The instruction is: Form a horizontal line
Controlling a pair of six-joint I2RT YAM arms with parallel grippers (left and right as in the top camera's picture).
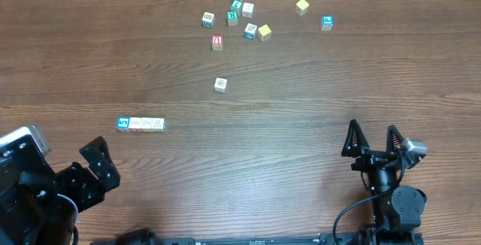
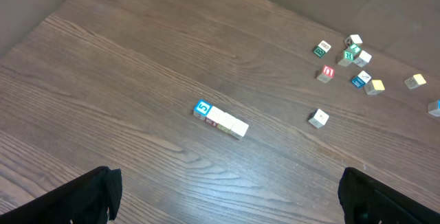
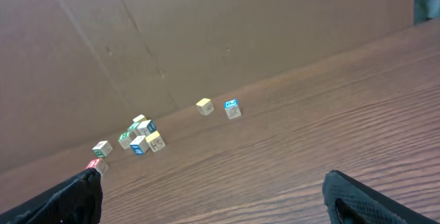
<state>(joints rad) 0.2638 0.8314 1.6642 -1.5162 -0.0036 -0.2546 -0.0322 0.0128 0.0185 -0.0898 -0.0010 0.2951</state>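
The horizontal line (image 1: 141, 124) is a row of four small cubes touching side by side, one blue-faced at the left end and three whitish-faced. It lies left of the table's middle and also shows in the left wrist view (image 2: 220, 119). My left gripper (image 1: 100, 164) is open and empty near the front left, below the row and apart from it. My right gripper (image 1: 373, 140) is open and empty at the front right. It is far from all cubes.
A lone whitish cube (image 1: 220, 84) sits mid-table. A loose cluster lies at the back: a red-faced cube (image 1: 217, 42), green-faced cubes (image 1: 208, 19), a blue-faced cube (image 1: 250, 31), two yellow cubes (image 1: 302, 6) and another blue-faced cube (image 1: 327, 22).
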